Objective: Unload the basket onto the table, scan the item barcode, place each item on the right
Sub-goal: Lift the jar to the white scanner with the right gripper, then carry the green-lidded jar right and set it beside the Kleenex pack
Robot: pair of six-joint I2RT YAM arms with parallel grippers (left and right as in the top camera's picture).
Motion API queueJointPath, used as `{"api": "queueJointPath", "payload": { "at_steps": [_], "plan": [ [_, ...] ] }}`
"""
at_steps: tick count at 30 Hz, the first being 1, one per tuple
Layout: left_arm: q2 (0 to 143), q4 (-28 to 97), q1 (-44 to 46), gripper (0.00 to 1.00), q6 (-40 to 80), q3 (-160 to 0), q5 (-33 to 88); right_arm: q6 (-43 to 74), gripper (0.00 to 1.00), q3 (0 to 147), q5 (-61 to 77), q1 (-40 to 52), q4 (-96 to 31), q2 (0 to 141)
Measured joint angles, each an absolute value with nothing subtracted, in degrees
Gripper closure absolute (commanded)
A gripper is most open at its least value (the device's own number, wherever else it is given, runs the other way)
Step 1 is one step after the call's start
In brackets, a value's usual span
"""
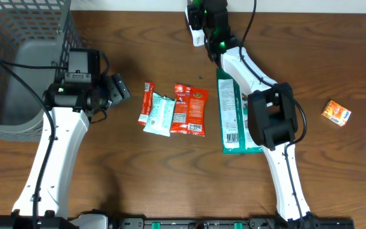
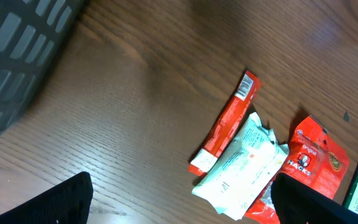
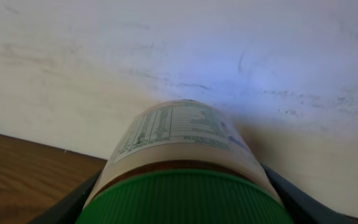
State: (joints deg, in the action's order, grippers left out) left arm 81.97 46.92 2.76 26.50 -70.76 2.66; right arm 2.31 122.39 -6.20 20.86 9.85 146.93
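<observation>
Two claws are seen overhead: the left gripper (image 1: pixel 121 89) spread empty near a red packet (image 1: pixel 147 102), the right gripper (image 1: pixel 199 24) at the desk's far edge. The packet is shown flat by the left wrist; a green-lidded bottle (image 3: pixel 182 134), grasped, by the right.

On the bench (image 1: pixel 138 178), the wire basket (image 1: pixel 5 70) sits at ten o'clock; the left gripper (image 1: pixel 121 89) hangs just off its three o'clock side; at centre lie three in a row: the bar wrapper (image 1: pixel 147 102) at nine o'clock, the crumpled packet (image 1: pixel 159 116) overlapping it and the Hacks packet (image 1: pixel 190 109) at three o'clock; the long pouch (image 1: pixel 232 121) follows, partly under the right arm (image 1: pixel 269 121); the small box (image 1: pixel 336 112) lies well apart toward three o'clock; the bottle (image 3: pixel 179 143) sits within the right gripper (image 1: pixel 199 19) at twelve o'clock.
</observation>
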Motion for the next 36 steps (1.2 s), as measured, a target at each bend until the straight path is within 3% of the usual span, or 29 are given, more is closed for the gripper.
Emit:
{"api": "queueJointPath", "payload": {
  "at_steps": [10,19,25,31,36],
  "plan": [
    [81.97,46.92,2.76,0.08,26.50,-70.76,2.66,2.31,0.78,122.39,-5.93,20.86,11.29,146.96],
    [81.97,46.92,2.76,0.08,26.50,-70.76,2.66,2.31,0.84,122.15,-5.78,20.84,5.69,144.77],
    [81.97,46.87,2.76,0.08,26.50,-70.76,2.63,2.31,0.86,121.69,-5.69,20.84,-12.64,133.95],
    [81.97,46.92,2.76,0.08,26.50,-70.76,2.66,2.28,0.89,122.08,-5.74,20.82,-40.38,119.39],
    [81.97,46.92,2.76,0.08,26.50,-70.76,2.66,2.28,0.86,122.85,-5.50,19.92,-60.71,114.26]
  ]
}}
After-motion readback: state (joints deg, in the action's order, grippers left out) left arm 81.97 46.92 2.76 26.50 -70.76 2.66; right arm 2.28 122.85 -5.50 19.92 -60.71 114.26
